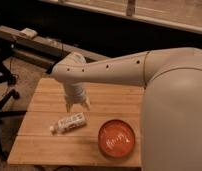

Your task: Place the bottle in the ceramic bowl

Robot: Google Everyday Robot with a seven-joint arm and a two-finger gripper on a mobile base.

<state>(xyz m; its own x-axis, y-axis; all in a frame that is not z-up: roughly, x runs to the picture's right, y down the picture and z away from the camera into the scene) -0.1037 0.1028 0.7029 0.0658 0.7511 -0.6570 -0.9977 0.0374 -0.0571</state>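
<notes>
Nothing is placed yet: the bottle (69, 122) is seen lying on the wooden table (44, 145), at the ceramic bowl's (116, 138) nine o'clock, apart from it. The gripper (78, 105) is held open and empty near the bottle's one o'clock — grasp, carry and release are judged left.

Place: maybe an office or a lab
Clues: wood counter (49, 145), wheeled chair (6, 94)
Robot: gripper (77, 104) hangs above the counter

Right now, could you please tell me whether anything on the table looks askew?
Only the bottle: it lies on its side, at a slant, left of the ceramic bowl, which sits upright and empty. The pincer hangs close by the bottle.
</notes>
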